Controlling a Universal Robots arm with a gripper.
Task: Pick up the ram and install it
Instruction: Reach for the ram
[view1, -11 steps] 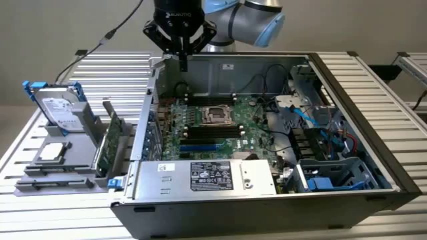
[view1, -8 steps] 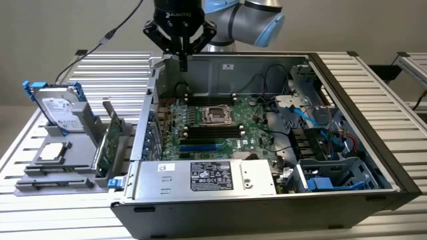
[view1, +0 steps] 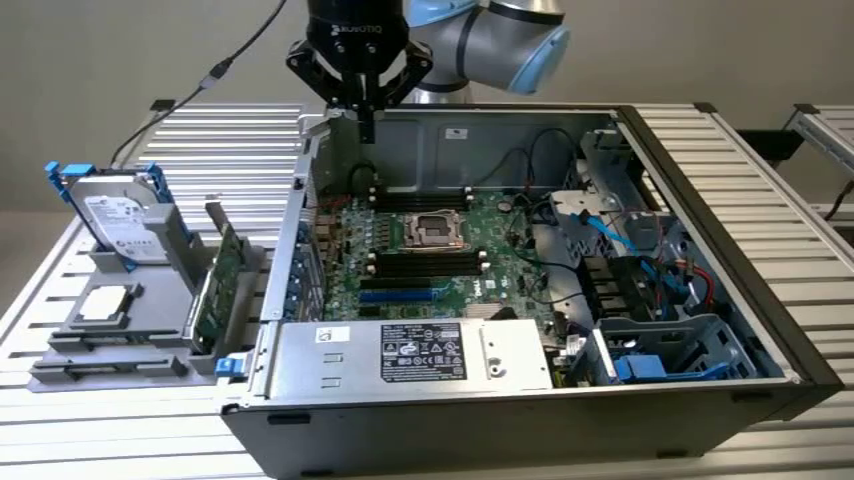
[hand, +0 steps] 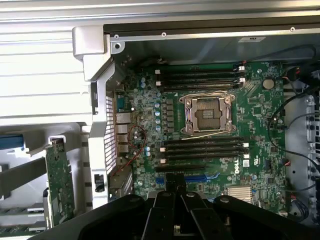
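- Tool (view1: 367, 118) hangs over the far corner of the open computer case (view1: 747, 330). Its fingers (hand: 171, 186) are pressed together with nothing green between them.
- Progress, as I judge it: the pick-up is not yet done. The ram (view1: 230, 285) seems to be the thin strip lying in a low holder at the front of the grey rack (view1: 80, 350), outside the case at the exterior view's left.
- Black memory slots (hand: 205, 150) either side of the bare CPU socket (hand: 207, 114) show no green stick, so installing remains.
- In the case: motherboard (hand: 150, 115), labelled power supply (view1: 420, 352), drive cage (view1: 661, 355) with blue cables.
- In the rack: an upright hard drive (view1: 120, 215) and a flat silver square part (view1: 107, 302).
- Everything sits on the slatted desk (view1: 754, 180).
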